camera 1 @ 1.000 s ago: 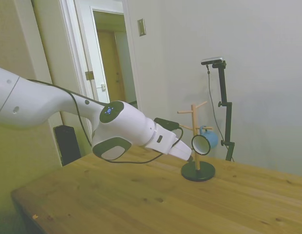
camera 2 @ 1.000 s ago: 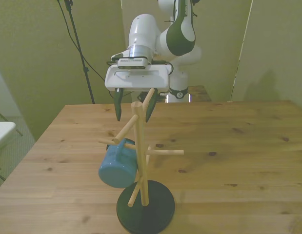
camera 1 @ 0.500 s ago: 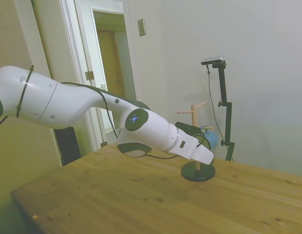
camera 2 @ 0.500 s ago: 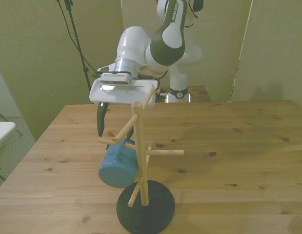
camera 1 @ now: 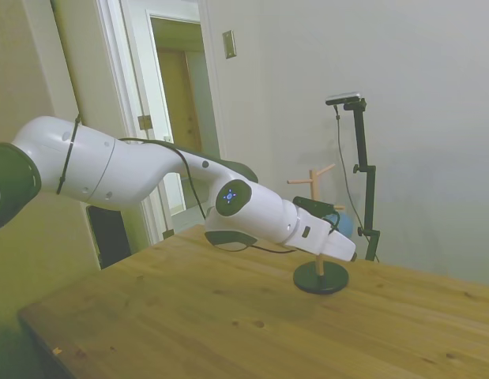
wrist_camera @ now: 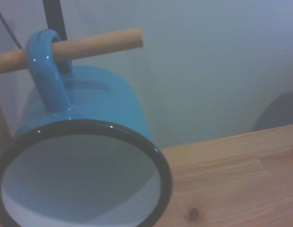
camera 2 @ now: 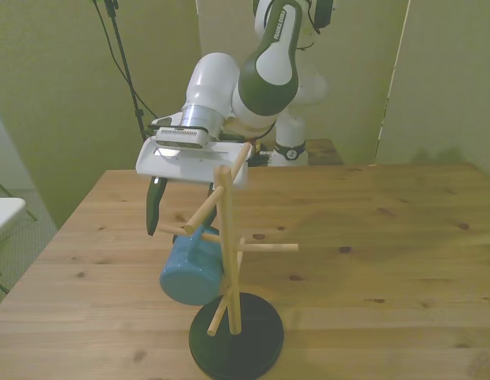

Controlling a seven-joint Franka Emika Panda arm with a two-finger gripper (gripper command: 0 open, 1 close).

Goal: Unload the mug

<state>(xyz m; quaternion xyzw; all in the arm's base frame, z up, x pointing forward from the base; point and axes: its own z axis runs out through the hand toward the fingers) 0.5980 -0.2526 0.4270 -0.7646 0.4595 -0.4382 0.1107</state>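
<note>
Wooden desk (camera 2: pixel 403 237), pale pine planks with dark knots, grain running across in the front view. Directly on it sits one thing: a wooden peg stand (camera 2: pixel 227 261) on a round black base (camera 2: pixel 237 336), near the desk edge closest to the front camera, toward the front view's left of middle. In the side view the same stand (camera 1: pixel 315 189) and its base (camera 1: pixel 321 278) sit toward the desk's far side. The upright post is straight, with pegs angling out on several sides. In the wrist view a strip of the desk (wrist_camera: pixel 231 179) shows.
</note>
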